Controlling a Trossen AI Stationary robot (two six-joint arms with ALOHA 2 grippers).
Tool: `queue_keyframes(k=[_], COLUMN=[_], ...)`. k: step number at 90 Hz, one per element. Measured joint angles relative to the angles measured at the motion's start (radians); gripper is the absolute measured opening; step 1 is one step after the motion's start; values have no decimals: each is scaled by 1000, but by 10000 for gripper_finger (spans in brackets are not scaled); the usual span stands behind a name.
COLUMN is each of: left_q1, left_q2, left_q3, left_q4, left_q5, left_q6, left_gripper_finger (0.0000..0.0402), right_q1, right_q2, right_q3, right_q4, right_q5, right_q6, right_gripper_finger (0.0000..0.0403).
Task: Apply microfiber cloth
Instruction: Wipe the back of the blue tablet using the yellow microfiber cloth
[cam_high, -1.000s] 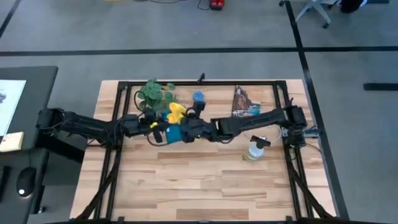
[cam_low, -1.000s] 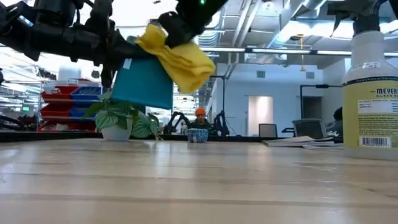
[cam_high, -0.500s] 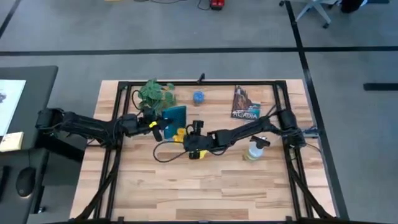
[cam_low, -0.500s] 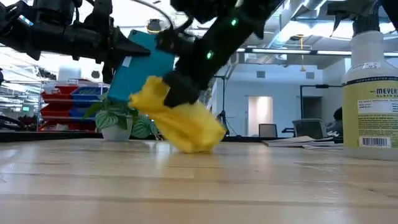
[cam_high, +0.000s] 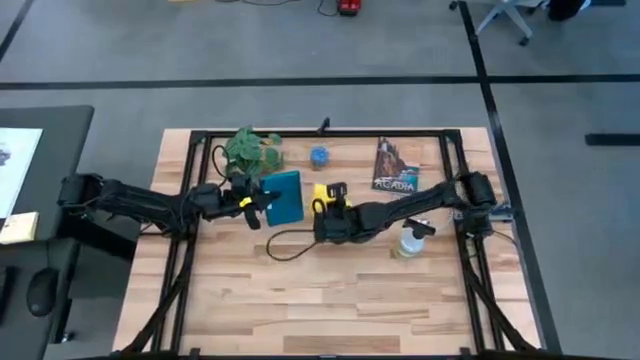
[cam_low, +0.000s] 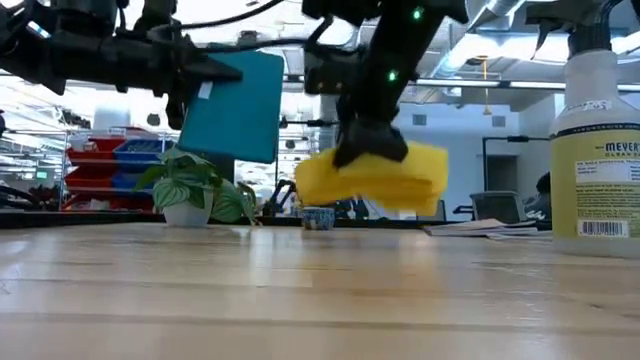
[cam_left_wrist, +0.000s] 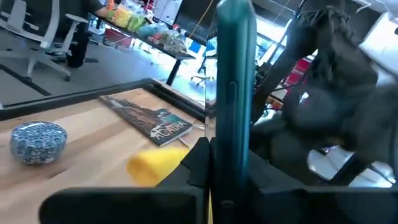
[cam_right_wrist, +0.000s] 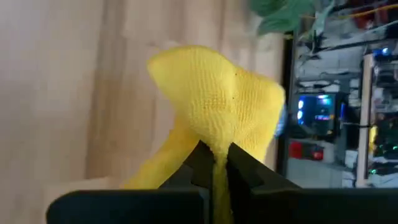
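Observation:
A teal-backed tablet (cam_high: 283, 196) is held up in the air at the table's middle left, with my left gripper (cam_high: 254, 206) shut on it. In the low view the tablet (cam_low: 240, 105) stands nearly upright, well above the wood. Just to its right, my right gripper (cam_high: 326, 207) is shut on the bright yellow microfiber cloth (cam_high: 319, 195). The bunched cloth (cam_low: 375, 178) hangs below the gripper, clear of the table and apart from the tablet. My left gripper pinches the tablet's left edge (cam_left_wrist: 229, 163) between its two fingers, one on each flat face. The fingers reach in level from the table's left. The tablet is lifted clear and stands on edge, nearly upright. My right gripper pinches a gathered fold of the cloth (cam_right_wrist: 216, 148) between its two fingertips (cam_right_wrist: 203, 159); several layers are bunched there. The fingers come from the table's right, slanting down. The cloth bulges slack beyond the fingers and hangs clear of the table.
A potted plant (cam_high: 250, 150), a small blue bowl (cam_high: 319, 156) and a book (cam_high: 397, 166) lie along the far edge. A spray bottle (cam_high: 410, 240) stands at the right, under the right arm. The near half of the table (cam_high: 330, 300) is bare wood.
My right gripper has carried the cloth from the tablet's face down toward the near edge, then back up and to the tablet's right. The cloth hung low over the wood and now hangs higher. The tablet has tipped more upright in my left gripper.

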Motion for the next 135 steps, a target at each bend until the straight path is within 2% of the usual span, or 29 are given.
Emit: queue_keyframes(k=[4,12,19,34,52,61,77,90,100,112,122,129,135], left_q1=[0,0,0,0,0,0,0,0,0,-3,-13,-18,-18], left_q2=[0,0,-1,-1,-1,-1,-2,-1,-1,-1,-1,-1,-1], left_q3=[0,0,0,3,30,46,71,101,116,118,118,118,118], left_q4=[-1,-2,-4,-47,-121,-148,-188,-251,-303,-320,-333,-335,-341], left_q5=[0,6,9,10,11,12,12,12,12,12,13,13,14], left_q6=[0,1,0,-1,-1,11,37,57,69,71,72,75,75], left_gripper_finger=[11,10,11,11,11,11,11,11,11,11,11,11,11], right_q1=[-7,-21,-28,-30,-29,-30,-30,-38,-36,-13,10,21,21], right_q2=[-7,-3,37,129,176,152,63,-24,-33,22,53,73,79], right_q3=[1,0,1,1,0,0,0,1,1,0,0,0,0], right_q4=[14,25,90,269,289,286,234,106,-18,-120,-139,-139,-141], right_q5=[-114,-417,-512,-518,-588,-627,-628,-674,-690,-698,-700,-700,-701], right_q6=[-34,-99,-104,-75,12,11,-2,150,249,330,369,383,383], right_gripper_finger=[0,0,0,4,30,66,149,211,240,248,241,224,193])
